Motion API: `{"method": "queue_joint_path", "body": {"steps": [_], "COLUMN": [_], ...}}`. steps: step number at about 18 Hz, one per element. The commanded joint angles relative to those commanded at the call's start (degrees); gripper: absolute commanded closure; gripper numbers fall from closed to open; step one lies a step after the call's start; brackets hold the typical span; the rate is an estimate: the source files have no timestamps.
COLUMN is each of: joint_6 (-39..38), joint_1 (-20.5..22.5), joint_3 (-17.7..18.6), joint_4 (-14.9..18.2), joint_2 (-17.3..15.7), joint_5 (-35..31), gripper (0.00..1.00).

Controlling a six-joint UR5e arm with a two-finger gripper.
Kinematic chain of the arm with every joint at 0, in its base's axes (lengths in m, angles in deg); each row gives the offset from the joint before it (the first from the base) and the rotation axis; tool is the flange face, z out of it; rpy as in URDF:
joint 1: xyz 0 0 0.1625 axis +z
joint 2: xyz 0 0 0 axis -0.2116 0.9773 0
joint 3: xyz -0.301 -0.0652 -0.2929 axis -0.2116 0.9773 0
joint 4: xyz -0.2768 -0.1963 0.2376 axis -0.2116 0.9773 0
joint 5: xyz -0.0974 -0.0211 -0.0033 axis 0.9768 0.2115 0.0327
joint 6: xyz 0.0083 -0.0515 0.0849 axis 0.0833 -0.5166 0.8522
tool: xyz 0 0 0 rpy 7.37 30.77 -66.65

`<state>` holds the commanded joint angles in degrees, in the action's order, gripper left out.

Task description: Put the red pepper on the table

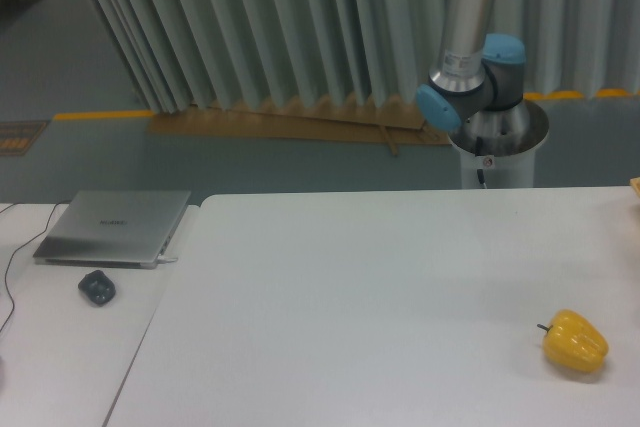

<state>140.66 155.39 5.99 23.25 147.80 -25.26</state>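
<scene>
While only the arm's base and lower links (470, 57) show at the upper right of the frame, the gripper itself lies above the top edge, so whether its fingers are apart, together or clamped on something cannot be told. The red pepper appears nowhere in the picture either; my guess is that it is up with the unseen gripper, but nothing here proves it.

To do the placing well, I would bring the pepper straight down over bare surface, let its rounded base touch before the fingers part, and then lift away vertically so the glossy skin is not nudged into a roll.

The table (360, 297) fills the lower middle and right of the frame, and most of it lies open. Only 1 thing sits on it: the yellow pepper (575, 341) at the lower right, close to the frame's right edge. The broad centre, well apart from that pepper, seems the safest spot. At the left the tabletop ends in a rounded corner just beside a separate desk (50, 347) carrying a closed laptop (113, 227) and a dark mouse (97, 288); keep away from that seam and from the far edge nearest the arm's pedestal (497, 147).
</scene>
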Motion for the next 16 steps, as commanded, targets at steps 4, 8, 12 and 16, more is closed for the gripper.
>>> {"method": "queue_joint_path", "body": {"steps": [4,8,12,16], "joint_6": [3.08,2.29,3.69,8.7], "joint_1": [-0.18,-0.09,1.05,4.82], "joint_3": [0.79,0.26,0.0,0.09], "joint_4": [0.0,0.35,0.53,0.26], "joint_2": [0.79,0.44,0.7,1.49], "joint_5": [0.26,1.4,1.76,7.9], "gripper": [0.0,0.0,0.0,0.0]}}
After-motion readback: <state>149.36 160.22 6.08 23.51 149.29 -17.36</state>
